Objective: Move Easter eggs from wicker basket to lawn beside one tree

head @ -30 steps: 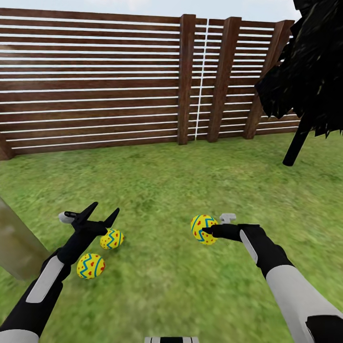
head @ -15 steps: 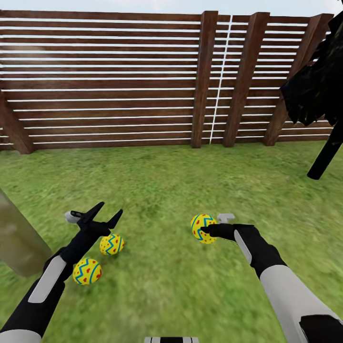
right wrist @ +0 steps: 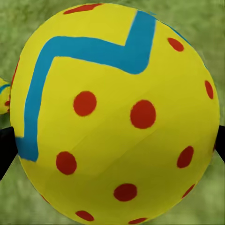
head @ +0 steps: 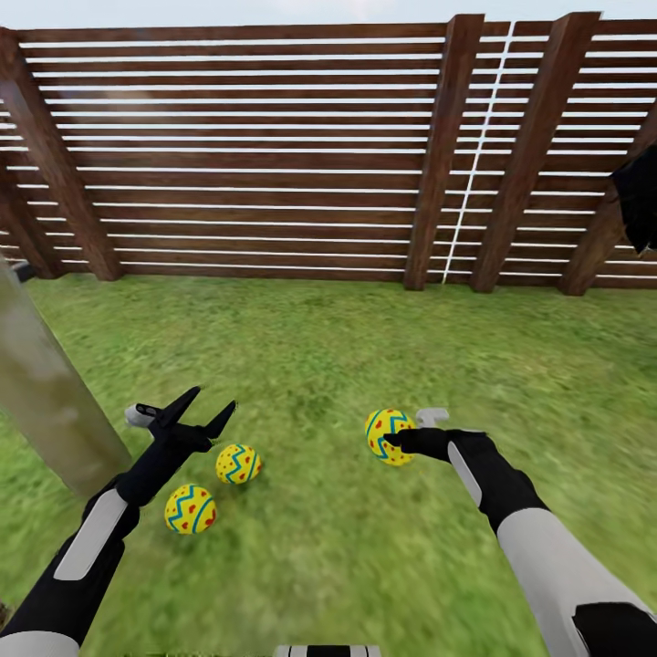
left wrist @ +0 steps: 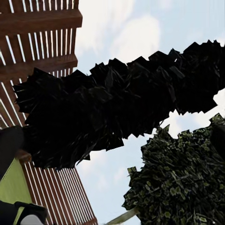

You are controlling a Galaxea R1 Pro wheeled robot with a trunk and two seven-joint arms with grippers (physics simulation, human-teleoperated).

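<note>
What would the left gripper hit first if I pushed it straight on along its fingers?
Probably nothing nearby. The open left gripper points up and away from the lawn, and its wrist view looks into sky and tree foliage. In the head view the fence lies beyond, but depth is unclear.

Smooth matt painted eggs (head: 238,464); mottled rough lawn (head: 319,365); dark wood-slat fence (head: 274,155).
</note>
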